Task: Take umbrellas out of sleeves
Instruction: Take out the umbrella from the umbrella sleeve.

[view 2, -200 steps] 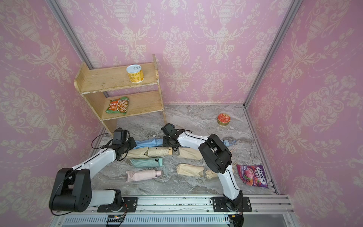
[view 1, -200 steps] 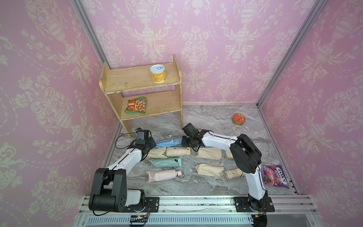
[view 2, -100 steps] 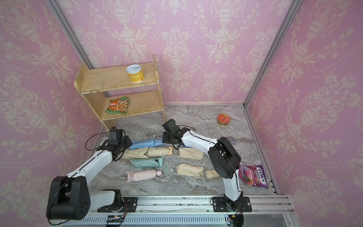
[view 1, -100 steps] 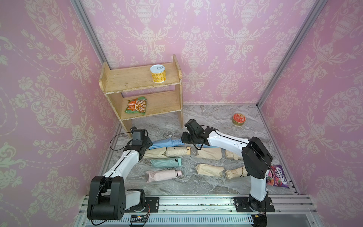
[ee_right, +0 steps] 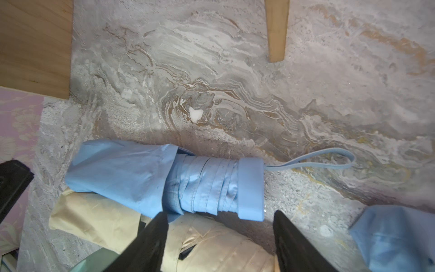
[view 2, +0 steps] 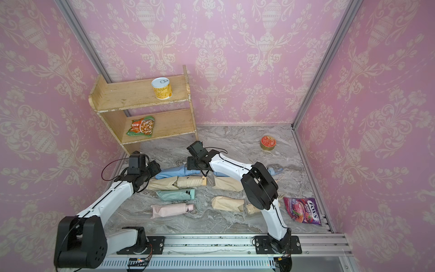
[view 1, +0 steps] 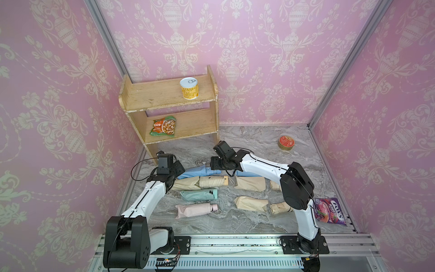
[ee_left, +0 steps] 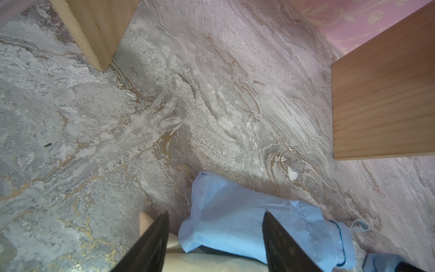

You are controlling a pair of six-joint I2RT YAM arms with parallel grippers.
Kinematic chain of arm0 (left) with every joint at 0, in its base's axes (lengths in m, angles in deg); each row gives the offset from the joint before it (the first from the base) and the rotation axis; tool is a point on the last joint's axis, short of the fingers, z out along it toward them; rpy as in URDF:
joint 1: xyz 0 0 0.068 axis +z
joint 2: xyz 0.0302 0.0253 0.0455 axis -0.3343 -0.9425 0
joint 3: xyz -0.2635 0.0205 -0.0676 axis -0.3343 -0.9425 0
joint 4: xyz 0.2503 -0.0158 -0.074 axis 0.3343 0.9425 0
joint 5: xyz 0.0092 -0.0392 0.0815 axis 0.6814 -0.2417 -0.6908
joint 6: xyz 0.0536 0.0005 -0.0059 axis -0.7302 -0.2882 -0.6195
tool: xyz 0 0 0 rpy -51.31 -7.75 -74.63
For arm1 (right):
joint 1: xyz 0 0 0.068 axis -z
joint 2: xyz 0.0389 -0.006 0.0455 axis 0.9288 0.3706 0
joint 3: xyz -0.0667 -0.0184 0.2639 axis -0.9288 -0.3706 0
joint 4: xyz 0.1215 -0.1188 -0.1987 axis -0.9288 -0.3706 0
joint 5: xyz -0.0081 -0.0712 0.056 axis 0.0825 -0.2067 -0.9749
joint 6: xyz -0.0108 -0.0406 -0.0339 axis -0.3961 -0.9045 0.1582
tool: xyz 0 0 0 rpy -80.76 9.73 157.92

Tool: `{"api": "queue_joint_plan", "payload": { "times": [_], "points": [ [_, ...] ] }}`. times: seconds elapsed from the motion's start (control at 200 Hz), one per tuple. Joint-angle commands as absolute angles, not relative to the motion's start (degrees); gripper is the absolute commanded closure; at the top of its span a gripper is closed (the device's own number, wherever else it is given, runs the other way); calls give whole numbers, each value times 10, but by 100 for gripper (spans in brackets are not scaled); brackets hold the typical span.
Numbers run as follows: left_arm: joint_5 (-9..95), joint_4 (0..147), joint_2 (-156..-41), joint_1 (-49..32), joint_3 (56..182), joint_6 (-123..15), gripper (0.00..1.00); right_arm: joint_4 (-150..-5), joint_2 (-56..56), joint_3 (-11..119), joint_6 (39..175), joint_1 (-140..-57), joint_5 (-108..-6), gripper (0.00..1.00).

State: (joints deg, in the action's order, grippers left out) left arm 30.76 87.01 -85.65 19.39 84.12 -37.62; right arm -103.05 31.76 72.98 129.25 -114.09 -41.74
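Clock per top view, 12 = back wall [view 1: 259, 58].
Nearer row: beige umbrella [view 1: 213, 181], not our target.
Just beyond, at its 12: light blue umbrella [ee_right: 204, 186], half out of light blue sleeve [ee_right: 122, 172], flat on worktop [view 1: 247, 141].
Long axis 9–3: sleeve toward 9, handle [ee_right: 250, 188] toward 3.
Our left jaws apart, above sleeve's 9 end, gripping nothing.
Our right jaws apart, above handle end, empty.
We judge: left nearer sleeve, right nearer handle; pull must run along 9–3.
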Motion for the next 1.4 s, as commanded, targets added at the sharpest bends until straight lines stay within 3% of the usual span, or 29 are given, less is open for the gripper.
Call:
{"api": "queue_joint_plan", "payload": {
  "times": [0.0, 0.18, 0.3, 0.891, 1.101, 1.396],
  "points": [
    [323, 863, -883, 198, 833, -374, 33, -1067, 344, 756, 1281, -1138, -415, 28],
    [338, 845, -918, 198, 834, -373, 34, -1075, 376, 780, 1291, -1131, -437, 30],
    [344, 831, -933, 198, 832, -372, 39, -1071, 384, 777, 1297, -1128, -445, 32],
    [339, 811, -959, 198, 827, -371, 86, -1030, 373, 706, 1319, -1110, -440, 39],
    [311, 819, -945, 198, 827, -384, 91, -1016, 362, 682, 1335, -1102, -434, 42],
    [273, 846, -922, 205, 836, -394, 90, -1006, 348, 657, 1350, -1099, -422, 44]
  ]
}}
